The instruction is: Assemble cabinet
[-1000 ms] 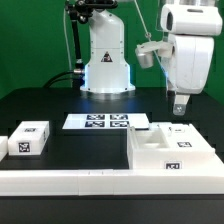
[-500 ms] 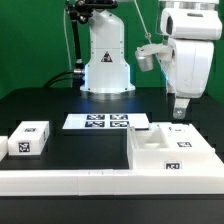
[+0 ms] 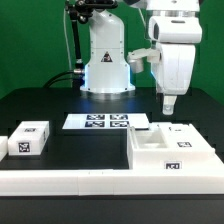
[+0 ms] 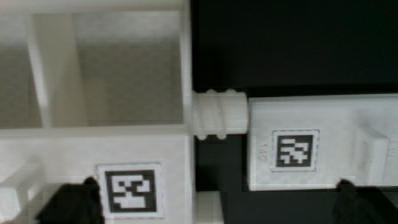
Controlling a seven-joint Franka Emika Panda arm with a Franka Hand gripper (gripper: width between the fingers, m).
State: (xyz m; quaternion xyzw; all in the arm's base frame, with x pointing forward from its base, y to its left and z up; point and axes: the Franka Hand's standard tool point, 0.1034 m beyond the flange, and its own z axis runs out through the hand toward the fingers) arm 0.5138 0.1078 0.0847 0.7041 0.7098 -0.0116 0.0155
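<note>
small white block (image 3: 29,139): exterior view's left, tag facing the camera, just behind the rail.
rail (image 3: 70,182): long, low, white, runs along the front of the black table (image 3: 50,105).
marker board (image 3: 100,122): flat on the table, mid-scene, in front of the arm base (image 3: 105,60).
gripper (image 3: 169,105): points down, hangs in the air over the cabinet's rear edge, not touching it. Finger gap: wide open. Nothing seen in its grip.
cabinet (image 3: 150,150): exterior view's right, on the table, small tags on its upper faces.
wrist view: cabinet (image 4: 107,80) shows open compartments split by a divider; a round ribbed peg (image 4: 217,110) sticks out of its side wall.
</note>
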